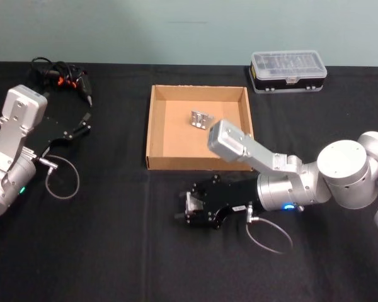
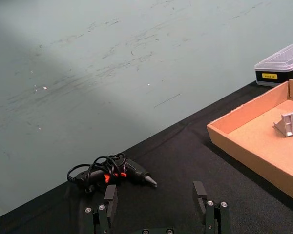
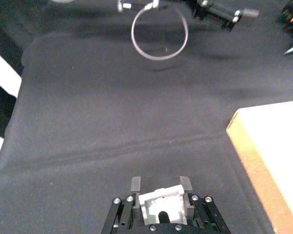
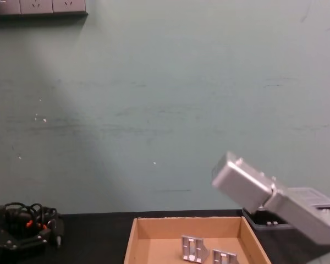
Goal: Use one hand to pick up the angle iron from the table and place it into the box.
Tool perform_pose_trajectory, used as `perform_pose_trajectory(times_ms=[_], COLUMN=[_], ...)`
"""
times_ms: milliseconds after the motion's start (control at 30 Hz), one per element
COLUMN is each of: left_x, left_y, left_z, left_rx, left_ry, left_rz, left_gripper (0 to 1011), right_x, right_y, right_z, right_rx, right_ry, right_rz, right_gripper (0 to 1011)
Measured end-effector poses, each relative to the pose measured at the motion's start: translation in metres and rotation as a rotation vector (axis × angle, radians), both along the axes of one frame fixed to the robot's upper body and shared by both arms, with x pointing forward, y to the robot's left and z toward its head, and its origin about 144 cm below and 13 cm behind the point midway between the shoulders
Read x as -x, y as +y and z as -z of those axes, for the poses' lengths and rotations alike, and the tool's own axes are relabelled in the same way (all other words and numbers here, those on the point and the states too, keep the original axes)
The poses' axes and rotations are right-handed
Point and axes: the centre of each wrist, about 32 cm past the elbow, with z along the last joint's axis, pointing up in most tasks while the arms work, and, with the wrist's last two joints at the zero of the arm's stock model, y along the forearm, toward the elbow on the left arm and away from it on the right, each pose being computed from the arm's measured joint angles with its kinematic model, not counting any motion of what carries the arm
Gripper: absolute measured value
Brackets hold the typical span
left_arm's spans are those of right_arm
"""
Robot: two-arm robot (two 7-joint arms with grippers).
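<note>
A: Listing item one: the right hand (image 1: 190, 209) is pinching an angle iron (image 3: 162, 206) between its fingers (image 3: 136, 184), low over the bench (image 1: 113, 251). The box (image 1: 155, 126) is sitting just beyond the hand, toward the far side.

B: Noting item two: the left hand (image 2: 156, 204) is idling with fingers spread, well away, near a black glue gun (image 2: 118, 171).

A: Flagging the risk: the near wall of the box is standing between the hand and the box floor. Carrying the bracket across too low, the hand is likely clipping that cardboard edge and shoving the box.

B: Adding another: two angle irons are already lying inside. Releasing directly above them is risking a bounce or a tangle. The pinch is looking deep, so slipping seems unlikely.
</note>
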Motion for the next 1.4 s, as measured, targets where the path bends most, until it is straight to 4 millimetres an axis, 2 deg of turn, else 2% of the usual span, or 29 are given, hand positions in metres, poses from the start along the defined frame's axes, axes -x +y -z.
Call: perform_pose_trajectory(times_ms=[433,633,800,1033,1400], left_x=[0.000,0.000,0.000,0.000,0.000], left_y=[0.000,0.000,0.000,0.000,0.000], left_z=[0.000,0.000,0.000,0.000,0.000], left_rx=[0.000,0.000,0.000,0.000,0.000], left_ry=[0.000,0.000,0.000,0.000,0.000], left_rz=[0.000,0.000,0.000,0.000,0.000], left_gripper=[1011,1011,1011,1011,1011], right_x=[-0.001,-0.015,-0.027,-0.046,-0.068], right_y=[0.003,0.010,0.015,0.023,0.034], right_z=[-0.034,-0.052,-0.060,-0.063,-0.052], right_rx=[-0.085,-0.102,-0.107,-0.099,-0.044], right_ry=[-0.049,-0.080,-0.088,-0.081,-0.049], right_rz=[0.047,0.113,0.166,0.253,0.347], right_gripper=[479,479,479,479,479])
